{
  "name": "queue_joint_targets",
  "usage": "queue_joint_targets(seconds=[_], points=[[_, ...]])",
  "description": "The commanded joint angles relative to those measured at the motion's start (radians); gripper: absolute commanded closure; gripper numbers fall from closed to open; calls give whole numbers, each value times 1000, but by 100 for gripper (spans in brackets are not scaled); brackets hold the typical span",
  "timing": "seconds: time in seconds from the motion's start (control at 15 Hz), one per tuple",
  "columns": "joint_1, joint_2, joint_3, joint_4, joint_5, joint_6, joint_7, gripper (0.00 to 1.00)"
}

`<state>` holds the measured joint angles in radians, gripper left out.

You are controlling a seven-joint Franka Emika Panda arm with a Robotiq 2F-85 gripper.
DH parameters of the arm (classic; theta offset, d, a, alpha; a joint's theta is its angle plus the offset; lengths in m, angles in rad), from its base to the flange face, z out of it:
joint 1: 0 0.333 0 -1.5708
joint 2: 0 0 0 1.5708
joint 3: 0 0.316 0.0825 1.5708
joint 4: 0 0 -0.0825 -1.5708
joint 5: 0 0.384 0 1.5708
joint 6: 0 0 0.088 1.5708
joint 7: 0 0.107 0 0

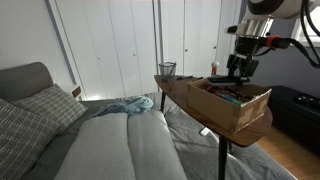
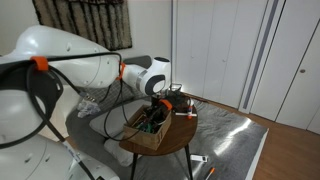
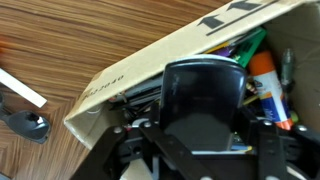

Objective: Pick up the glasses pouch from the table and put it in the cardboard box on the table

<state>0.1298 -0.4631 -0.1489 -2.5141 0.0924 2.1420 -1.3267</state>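
Note:
My gripper [image 3: 205, 138] is opening to let go of the black glasses pouch [image 3: 203, 88] over the tan cardboard box [image 3: 140, 72], inside the box's near wall. The box stands on the narrow brown wooden table [image 3: 80, 40] and holds several items, among them a white bottle with an orange cap [image 3: 262, 76]. In both exterior views the gripper [image 1: 236, 72] [image 2: 155, 110] hangs just above the box [image 1: 240, 108] [image 2: 148, 136] on the table [image 1: 175, 90] [image 2: 180, 142]. The pouch can be made out in the first of them.
A small black mesh cup [image 1: 167, 69] stands at the table's far end. A white strip [image 3: 20, 88] and a small black object [image 3: 28, 125] lie on the wood beside the box. A grey bed with pillows and a blue cloth [image 1: 125, 105] lies next to the table.

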Motion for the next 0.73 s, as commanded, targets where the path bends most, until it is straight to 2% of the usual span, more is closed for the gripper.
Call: queue_joint_targets(seconds=[0.0, 0.13, 0.53, 0.6, 0.67], points=[[-7, 33, -2, 23, 14, 23, -26, 1], [-7, 8, -10, 25, 33, 4, -33, 0], [-49, -282, -78, -51, 102, 26, -28, 0], [-26, -154, -56, 11, 76, 14, -13, 0], [-35, -201, -72, 1, 74, 14, -11, 0]])
